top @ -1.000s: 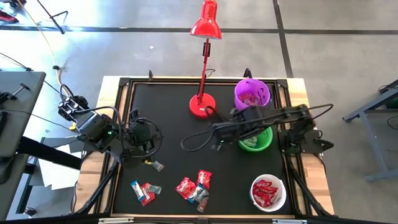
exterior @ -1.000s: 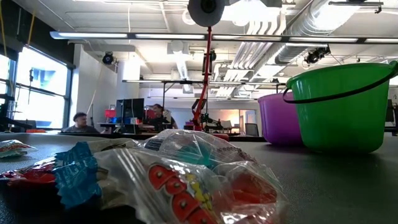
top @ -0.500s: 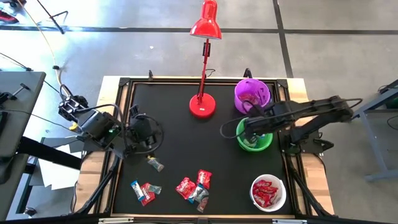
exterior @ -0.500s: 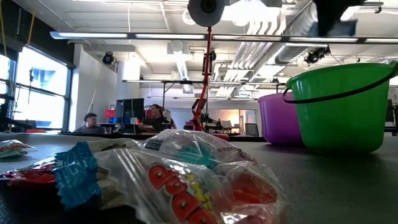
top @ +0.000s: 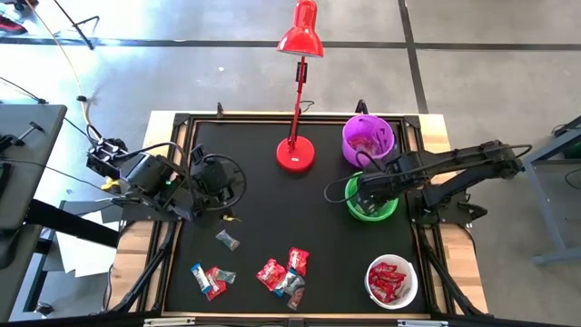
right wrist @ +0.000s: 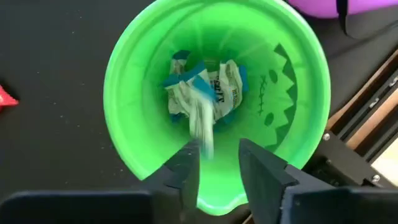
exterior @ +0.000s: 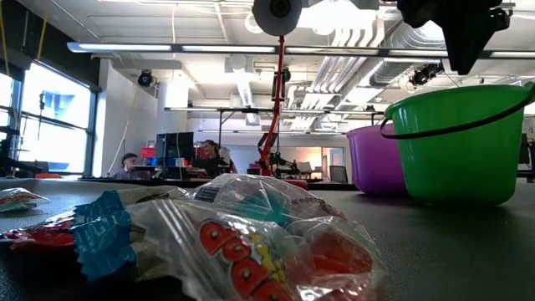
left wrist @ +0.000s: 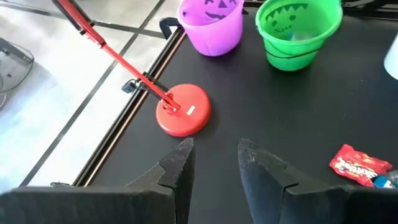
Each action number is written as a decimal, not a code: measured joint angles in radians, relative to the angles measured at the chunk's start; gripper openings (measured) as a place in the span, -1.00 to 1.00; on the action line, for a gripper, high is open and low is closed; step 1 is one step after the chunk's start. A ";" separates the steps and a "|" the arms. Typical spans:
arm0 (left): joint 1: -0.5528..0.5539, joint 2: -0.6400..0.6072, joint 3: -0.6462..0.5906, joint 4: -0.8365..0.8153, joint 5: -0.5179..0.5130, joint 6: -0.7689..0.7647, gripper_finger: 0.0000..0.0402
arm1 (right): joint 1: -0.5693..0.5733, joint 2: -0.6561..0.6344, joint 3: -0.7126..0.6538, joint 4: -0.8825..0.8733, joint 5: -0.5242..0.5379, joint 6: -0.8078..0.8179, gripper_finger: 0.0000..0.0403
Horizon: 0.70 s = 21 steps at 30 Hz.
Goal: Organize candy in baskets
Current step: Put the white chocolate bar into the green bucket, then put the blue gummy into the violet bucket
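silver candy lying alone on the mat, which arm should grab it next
Left. The left gripper hovers open just behind the silver candy, while the right gripper is across the mat, open over the green basket.

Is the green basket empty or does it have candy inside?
Not empty. The green basket holds several blue-and-white candies at its bottom, seen from the right gripper directly above it.

Bright, even overhead light on the matte black bench; soft shadows. At table height, foreground candy looms blurred. A falling wrapper smears above the green basket.
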State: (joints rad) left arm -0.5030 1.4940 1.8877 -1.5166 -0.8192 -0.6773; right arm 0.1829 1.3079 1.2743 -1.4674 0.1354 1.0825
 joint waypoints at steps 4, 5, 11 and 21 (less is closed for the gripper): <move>0.008 0.000 0.000 -0.001 0.001 0.001 -0.46 | 0.000 0.000 0.000 0.025 -0.032 0.047 -0.33; 0.008 0.000 0.000 -0.001 0.001 0.001 -0.46 | 0.000 -0.001 0.000 0.058 -0.065 0.066 -0.31; 0.008 0.000 0.000 -0.005 0.039 0.001 -0.46 | 0.021 -0.001 0.001 0.498 -0.252 0.018 -0.30; -0.014 -0.016 -0.078 -0.056 0.217 0.006 -0.46 | 0.097 0.000 0.002 0.916 -0.209 -0.022 -0.30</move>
State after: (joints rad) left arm -0.5169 1.4785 1.8096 -1.5730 -0.6020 -0.6715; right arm 0.2802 1.3074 1.2766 -0.5509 -0.0737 1.0600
